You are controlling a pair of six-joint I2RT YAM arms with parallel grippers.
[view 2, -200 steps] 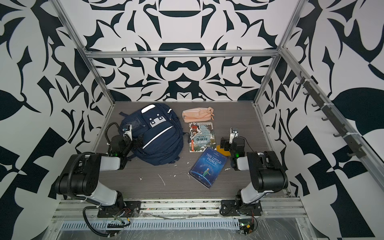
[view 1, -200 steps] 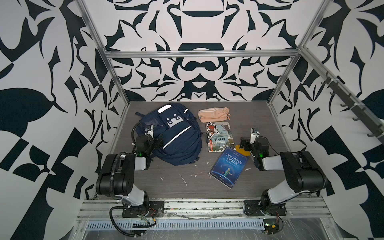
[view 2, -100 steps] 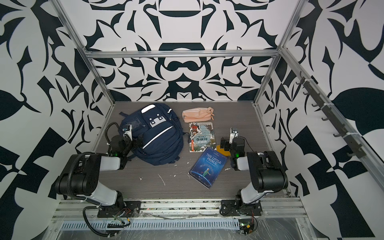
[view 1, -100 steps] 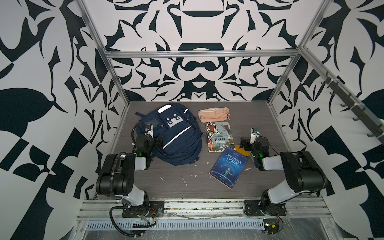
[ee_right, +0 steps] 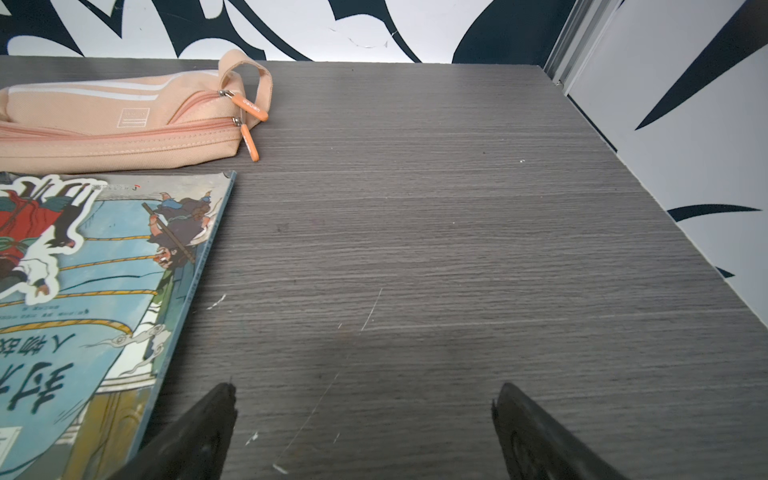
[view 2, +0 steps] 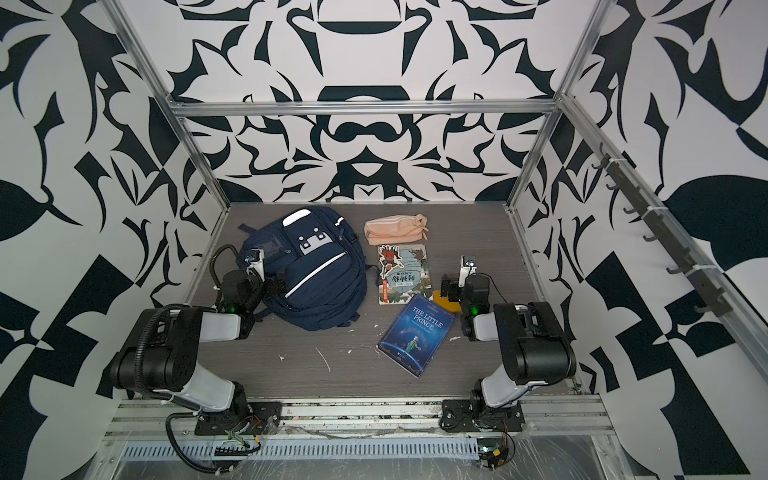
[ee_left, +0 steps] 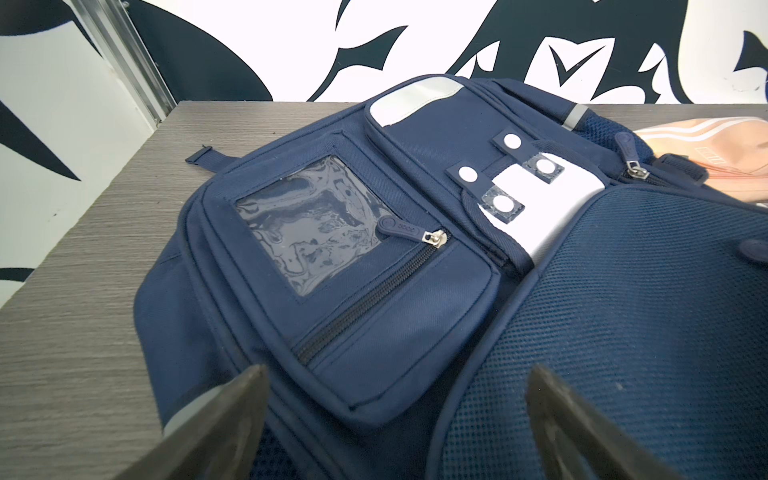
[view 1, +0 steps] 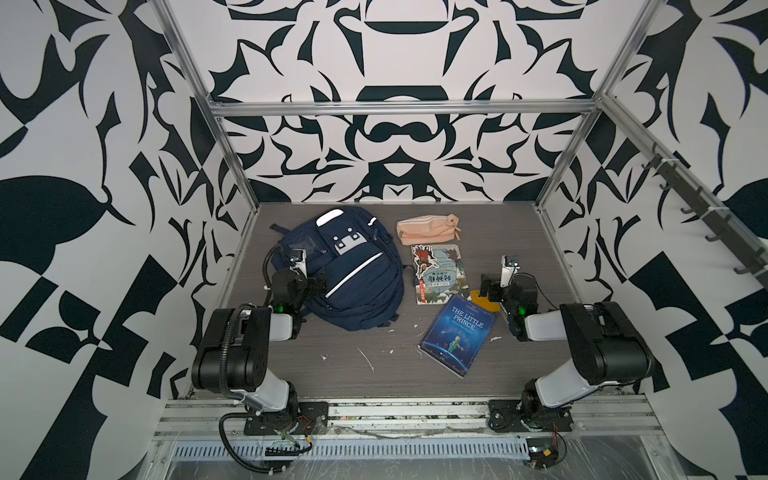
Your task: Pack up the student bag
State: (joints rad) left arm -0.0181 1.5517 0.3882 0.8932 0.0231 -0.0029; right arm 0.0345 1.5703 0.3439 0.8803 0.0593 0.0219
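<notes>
The student bag [view 1: 357, 278] [view 2: 322, 276], navy with white stripes, lies flat and front-up on the left of the dark wooden table. In the left wrist view its side pocket with the clear window [ee_left: 316, 232] has its zip drawn closed. My left gripper [view 1: 318, 279] [view 2: 277, 285] [ee_left: 395, 374] rests low at the bag's left flank, open, its fingertips either side of that pocket's corner and holding nothing. My right gripper [view 1: 487, 286] [view 2: 451, 287] [ee_right: 363, 395] is open over bare table, right of the books.
A peach-pink pencil pouch [view 1: 428, 228] [ee_right: 116, 124] lies behind an illustrated comic book [view 1: 440, 274] [ee_right: 83, 291]. A blue "The Little Prince" book [view 1: 459, 334] lies nearer the front. A flat orange piece [view 1: 484, 302] sits by the right gripper. Patterned walls enclose the table.
</notes>
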